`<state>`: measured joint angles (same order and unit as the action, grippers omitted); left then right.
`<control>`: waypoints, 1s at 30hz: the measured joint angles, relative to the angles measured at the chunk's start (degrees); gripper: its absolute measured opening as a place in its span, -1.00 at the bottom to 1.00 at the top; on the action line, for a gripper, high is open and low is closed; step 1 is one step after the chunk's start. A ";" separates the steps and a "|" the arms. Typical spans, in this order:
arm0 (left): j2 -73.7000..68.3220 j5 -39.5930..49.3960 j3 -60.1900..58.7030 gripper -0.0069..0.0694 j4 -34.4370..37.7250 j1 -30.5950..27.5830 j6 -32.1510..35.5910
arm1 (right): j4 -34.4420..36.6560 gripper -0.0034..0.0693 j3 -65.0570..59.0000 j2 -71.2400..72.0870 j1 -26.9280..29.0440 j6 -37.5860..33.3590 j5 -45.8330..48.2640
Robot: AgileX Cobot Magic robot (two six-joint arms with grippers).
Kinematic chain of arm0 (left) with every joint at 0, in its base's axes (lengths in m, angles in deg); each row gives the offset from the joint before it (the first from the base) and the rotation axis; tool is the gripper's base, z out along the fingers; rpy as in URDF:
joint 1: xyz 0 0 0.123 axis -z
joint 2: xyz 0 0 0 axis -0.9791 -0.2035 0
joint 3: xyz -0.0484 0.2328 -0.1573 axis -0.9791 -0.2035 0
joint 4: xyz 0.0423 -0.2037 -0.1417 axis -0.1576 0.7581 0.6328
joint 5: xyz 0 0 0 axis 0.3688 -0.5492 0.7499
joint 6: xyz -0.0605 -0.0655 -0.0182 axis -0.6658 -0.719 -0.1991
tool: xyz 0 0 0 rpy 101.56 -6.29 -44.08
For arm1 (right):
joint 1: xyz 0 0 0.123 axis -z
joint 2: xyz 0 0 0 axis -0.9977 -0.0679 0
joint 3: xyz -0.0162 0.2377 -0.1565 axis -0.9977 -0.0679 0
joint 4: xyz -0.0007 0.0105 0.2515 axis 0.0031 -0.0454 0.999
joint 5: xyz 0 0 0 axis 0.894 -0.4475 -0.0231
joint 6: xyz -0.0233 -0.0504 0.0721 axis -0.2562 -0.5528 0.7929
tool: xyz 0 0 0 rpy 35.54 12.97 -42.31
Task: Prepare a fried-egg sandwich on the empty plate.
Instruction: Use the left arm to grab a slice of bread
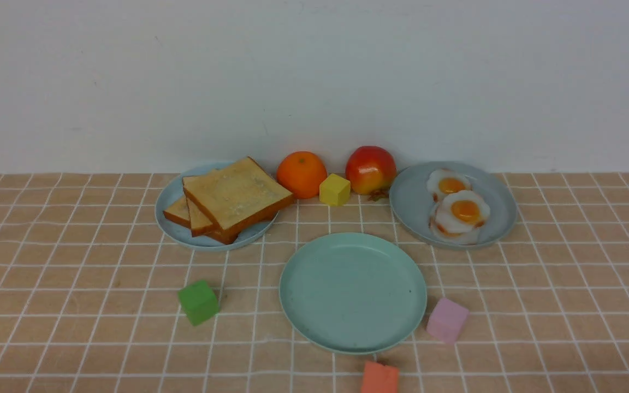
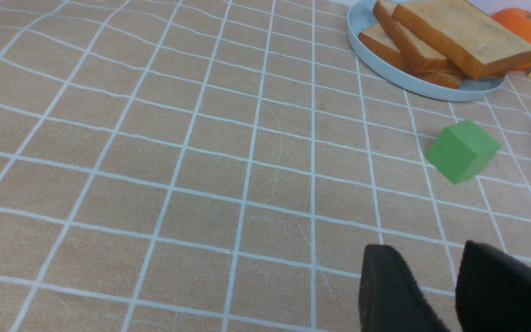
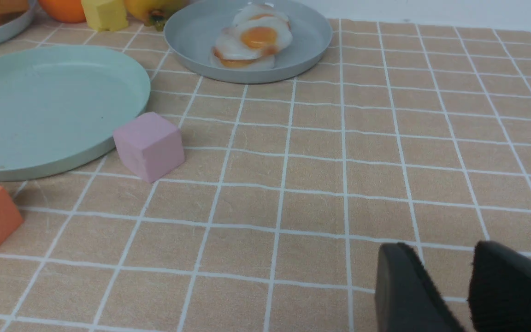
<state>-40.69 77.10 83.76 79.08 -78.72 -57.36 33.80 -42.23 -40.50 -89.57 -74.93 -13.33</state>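
Note:
The empty mint-green plate (image 1: pixel 347 295) lies near the table's middle and also shows in the right wrist view (image 3: pixel 39 106). Golden toast slices (image 1: pixel 235 194) are stacked on a pale blue plate (image 1: pixel 172 218) at the back left, seen too in the left wrist view (image 2: pixel 459 32). Glossy fried eggs (image 1: pixel 464 210) overlap on a grey-blue plate (image 1: pixel 413 202) at the back right, the eggs (image 3: pixel 254 39) also visible from the right wrist. My left gripper (image 2: pixel 427 251) hovers open over bare tablecloth, well short of the toast. My right gripper (image 3: pixel 438 249) is open too, far from the eggs. Neither arm shows in the front view.
An orange (image 1: pixel 301 173), a yellow cube (image 1: pixel 334 189) and an apple (image 1: pixel 370 169) line the back wall between the two plates. A green cube (image 1: pixel 198 302) sits left of the mint plate, a pink cube (image 1: pixel 447 320) right of it, an orange-red block (image 1: pixel 380 377) in front.

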 joint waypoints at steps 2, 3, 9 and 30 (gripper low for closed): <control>0.00 0.00 0.00 -0.19 0.00 0.00 0.00 | 0.00 -0.25 0.00 0.00 0.00 0.00 0.00; 0.00 0.00 0.00 -0.19 0.00 0.00 0.00 | 0.00 -0.25 0.00 0.00 0.00 0.00 0.00; 0.00 -0.19 0.00 -0.19 0.00 0.00 0.00 | 0.00 -0.25 0.00 0.00 0.00 0.00 0.00; -7.64 -8.40 13.22 -0.66 24.60 0.17 -3.97 | 0.00 -0.25 0.00 0.00 0.00 0.00 0.00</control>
<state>-48.34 68.69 96.98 103.68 -78.55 -61.34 33.80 -42.23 -40.50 -89.57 -74.93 -13.33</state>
